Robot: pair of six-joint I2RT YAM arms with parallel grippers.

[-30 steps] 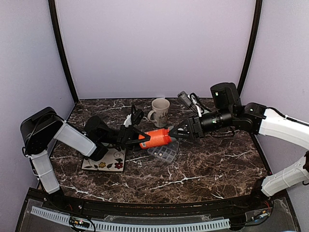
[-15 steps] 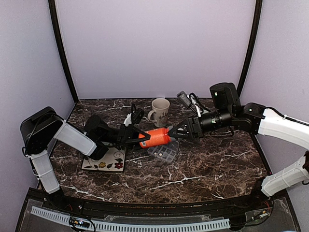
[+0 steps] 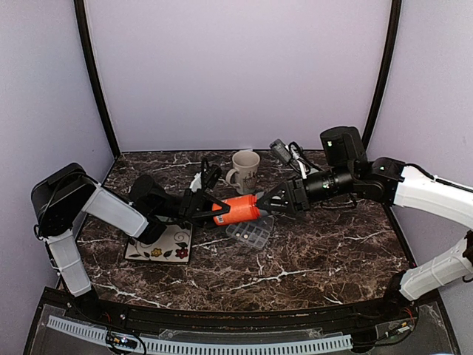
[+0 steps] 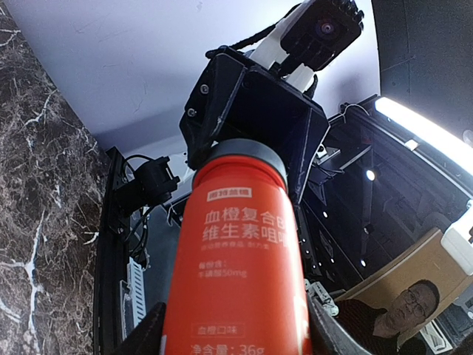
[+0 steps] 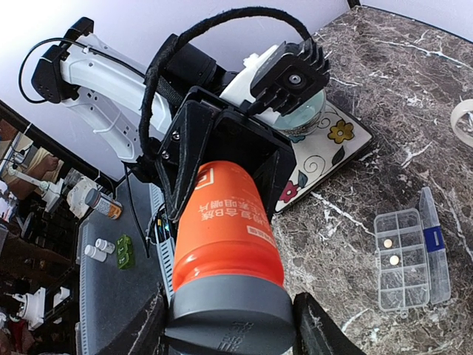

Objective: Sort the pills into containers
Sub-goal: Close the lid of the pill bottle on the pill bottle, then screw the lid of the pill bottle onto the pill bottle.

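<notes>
1. Nearest the arm bases, at 8 o'clock from the bottle, lies a flowered tile (image 3: 158, 250). The left arm reaches over it, and it appears to play no part in this step.
2. The clear organiser box (image 3: 251, 237) lies open on the marble at 5 o'clock from the bottle, just below the cap end. That probably puts it where poured contents would land. Two pale pills (image 5: 383, 242) already sit in its compartments. No other pills are visible.
3. The orange bottle (image 3: 238, 210) is held level above the table between both arms.
   - The left gripper (image 3: 211, 209) is clamped around its base end, at 9 o'clock, probably to brace the body.
   - The right gripper (image 3: 267, 203) is clenched on the grey cap, at 3 o'clock, a hold suited to twisting the cap off.
4. Farthest back, at 12 o'clock from the bottle, the patterned mug (image 3: 245, 170) stands upright, apart from both grippers.
</notes>
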